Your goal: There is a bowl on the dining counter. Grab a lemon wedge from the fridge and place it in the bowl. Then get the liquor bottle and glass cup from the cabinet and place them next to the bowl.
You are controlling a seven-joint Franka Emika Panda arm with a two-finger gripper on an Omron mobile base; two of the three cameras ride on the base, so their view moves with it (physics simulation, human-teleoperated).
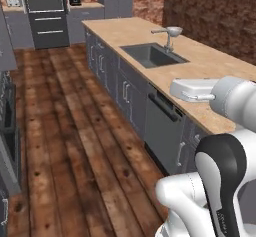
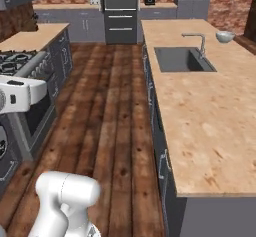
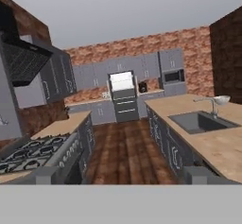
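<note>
1. Pale wood tabletop (image 2: 210, 131) ran down the right of the right base view, with a grey sink (image 2: 183, 59) set into it and a faucet (image 2: 197, 40) at its far side.
2. Bowl (image 2: 225, 36) sat on the tabletop past the sink, near the faucet; in the left base view the bowl (image 1: 174, 31) showed just behind the faucet, in the hand view (image 3: 221, 100) at the right.
3. Fridge (image 2: 120, 11) stood at the far end of the kitchen, doors open, well apart from the bowl; also seen mid-frame in the hand view (image 3: 123, 98).
4. Stove (image 3: 35, 152) with burners was on the left in the hand view, range hood (image 3: 23, 60) above it.
5. Grey cabinets (image 3: 118, 69) lined the far brick wall.
6. Wood plank floor (image 2: 112, 121) ran between the stove side and the tabletop.
7. End effector (image 3: 121, 175) had its jaws spread wide, fingertips (image 3: 46, 175) at the bottom of the hand view, nothing between them, pointed level down the aisle toward the fridge.
8. White arm (image 1: 220, 161) was folded at the lower right of the left base view, beside the tabletop edge.
</note>
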